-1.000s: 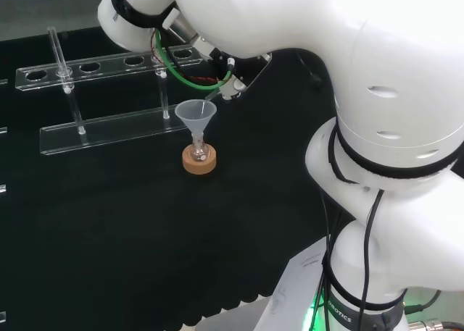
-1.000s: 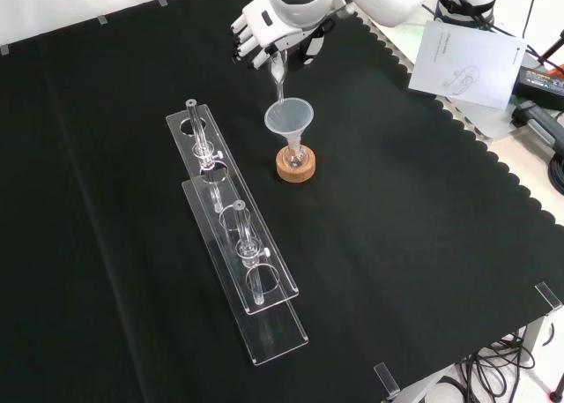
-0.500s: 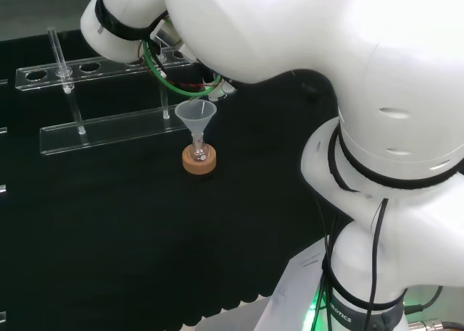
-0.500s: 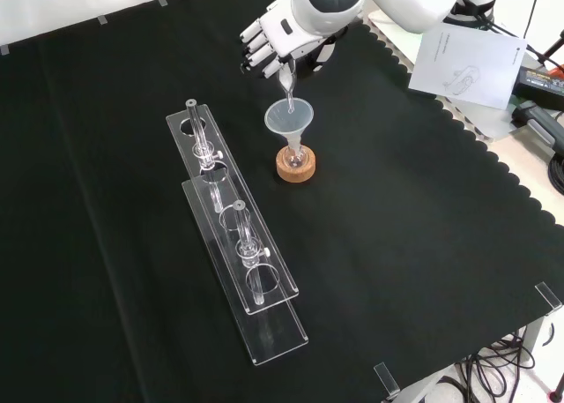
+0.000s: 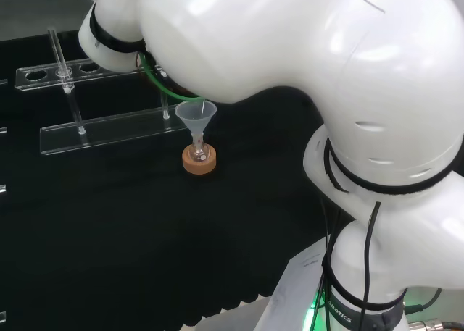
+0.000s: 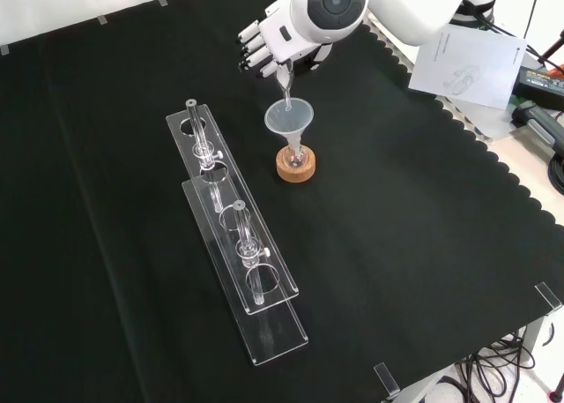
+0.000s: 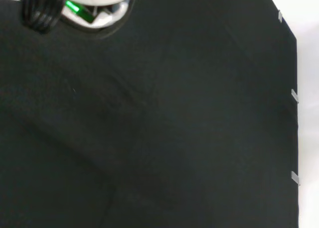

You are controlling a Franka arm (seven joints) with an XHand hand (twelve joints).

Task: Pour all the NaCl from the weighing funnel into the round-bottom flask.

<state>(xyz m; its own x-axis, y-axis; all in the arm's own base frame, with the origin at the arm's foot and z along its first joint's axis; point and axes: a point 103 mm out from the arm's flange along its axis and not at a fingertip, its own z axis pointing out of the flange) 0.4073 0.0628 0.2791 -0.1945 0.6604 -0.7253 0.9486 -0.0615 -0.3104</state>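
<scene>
In the front view the hand (image 6: pixel 269 43) hangs just above and behind a clear plastic funnel (image 6: pixel 289 119). Its fingers are curled round a slim clear weighing funnel (image 6: pixel 284 85), tipped steeply with its spout over the plastic funnel's bowl. That funnel stands in the neck of a small round-bottom flask (image 6: pixel 294 157) on a cork ring (image 6: pixel 295 167). In the head view the funnel (image 5: pixel 196 115), flask (image 5: pixel 199 153) and cork ring (image 5: pixel 199 161) stand at the middle left, and the arm's big white links cover the hand.
A clear two-tier rack (image 6: pixel 233 231) with empty holes runs down the front view, left of the flask; in the head view the rack (image 5: pixel 94 99) stands behind it. A paper sheet (image 6: pixel 467 59) and cables lie past the cloth's scalloped right edge.
The hand has shifted a little, keeping the weighing funnel tipped over the plastic funnel. In the head view the arm's links have swung across the hand.
</scene>
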